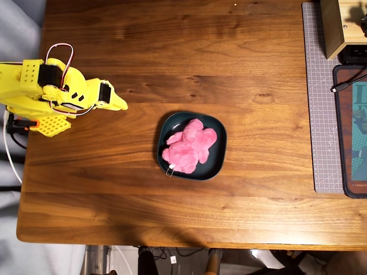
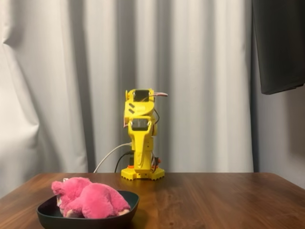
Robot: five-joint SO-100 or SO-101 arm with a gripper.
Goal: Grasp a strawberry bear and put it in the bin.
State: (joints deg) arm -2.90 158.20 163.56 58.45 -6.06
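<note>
The pink fluffy strawberry bear [image 1: 189,146] lies inside the dark teal dish, the bin [image 1: 221,157], at the middle of the wooden table. In the fixed view the bear [image 2: 90,198] rests in the bin [image 2: 50,217] at the front left. My yellow arm is folded back at the left edge of the table in the overhead view. Its gripper [image 1: 119,105] is shut and empty, pointing right, well to the left of the bin. In the fixed view the arm [image 2: 140,138] stands folded at the far edge of the table.
A grey cutting mat [image 1: 321,114] lies along the right side, with a wooden box [image 1: 335,28], a dark mat [image 1: 351,132] and a black cable [image 1: 344,85] on or beside it. White curtains [image 2: 200,81] hang behind the table.
</note>
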